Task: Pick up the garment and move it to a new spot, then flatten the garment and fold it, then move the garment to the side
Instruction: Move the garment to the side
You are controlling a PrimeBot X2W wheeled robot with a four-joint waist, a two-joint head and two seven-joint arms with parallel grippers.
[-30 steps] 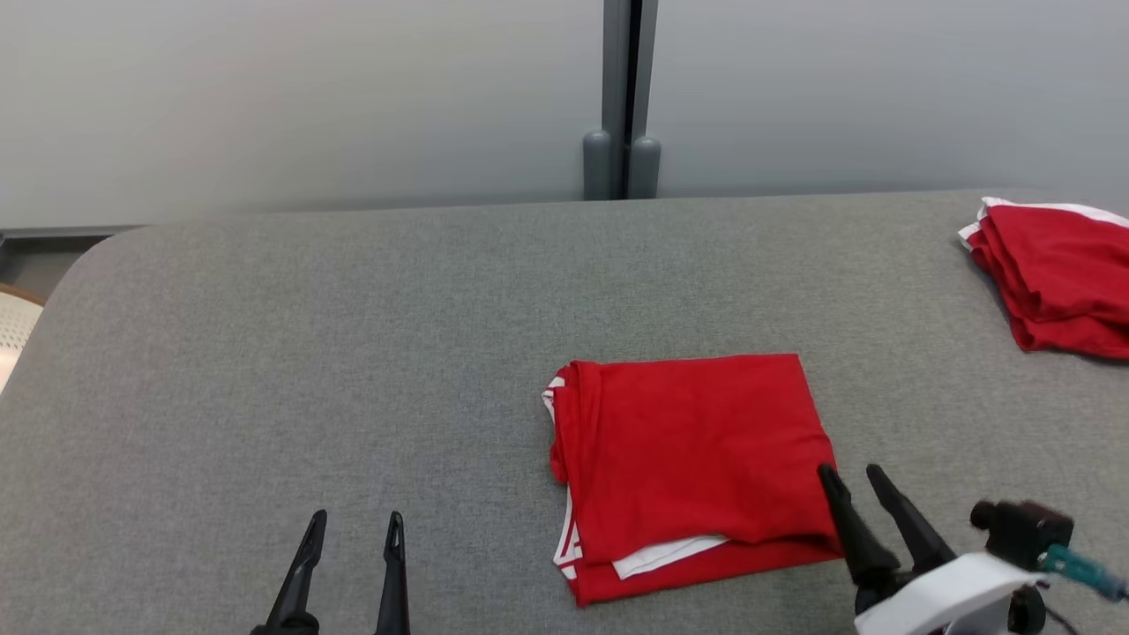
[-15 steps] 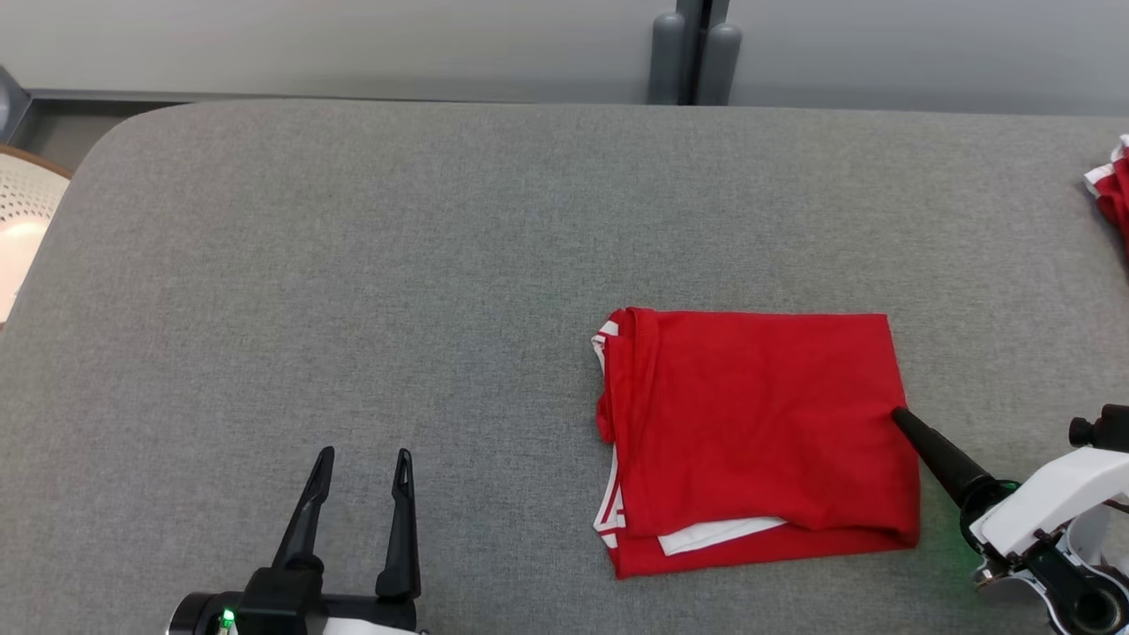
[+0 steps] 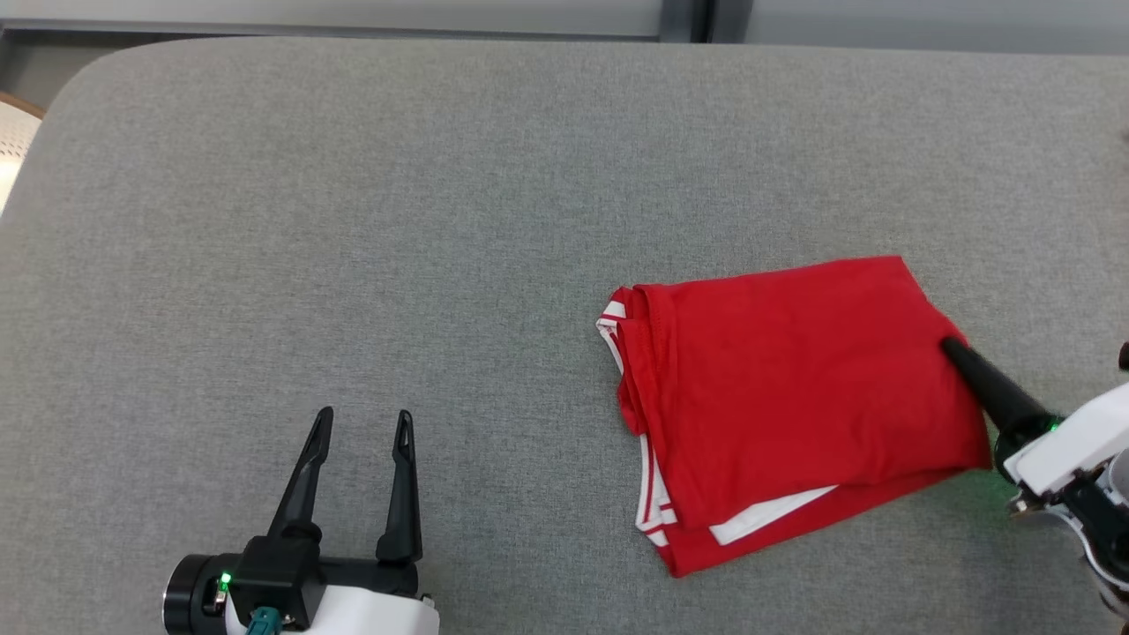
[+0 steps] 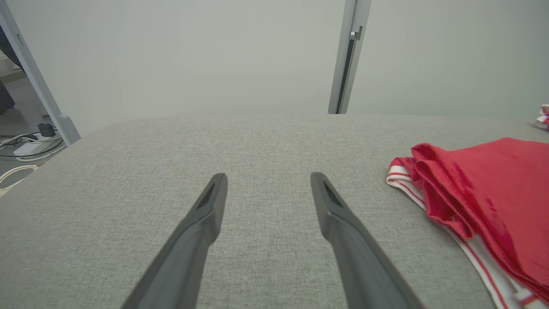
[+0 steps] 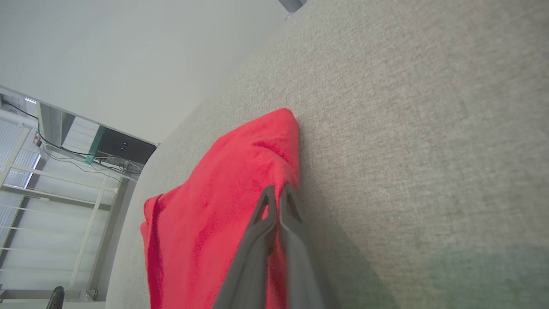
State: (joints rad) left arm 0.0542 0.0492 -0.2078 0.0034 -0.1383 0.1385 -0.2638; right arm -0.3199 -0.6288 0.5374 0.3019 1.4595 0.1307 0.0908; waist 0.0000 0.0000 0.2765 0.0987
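The right gripper (image 3: 954,347) is closed tight on the right-hand edge of the garment (image 3: 794,379), with red cloth caught between the tips of its two dark fingers. The left gripper (image 3: 363,414) is held wide and empty over bare table (image 3: 353,176), well to the left of the cloth.

The garment is found folded into a rough rectangle right of the table's middle and slightly skewed. Its white trim (image 3: 657,516) peeps out at the near left corner.

The folding is judged done, so the step in hand is taken to be the shift to the side. Only one edge is pinched, so the stack is best drawn low and slowly across the fabric surface, not lifted high — a high lift would let the lower layers hang and the fold fall open. The pull should be kept straight, in line with the held edge, so that the layers are not fanned apart at the loose corner. The cloth should be released only once it is laid flat.
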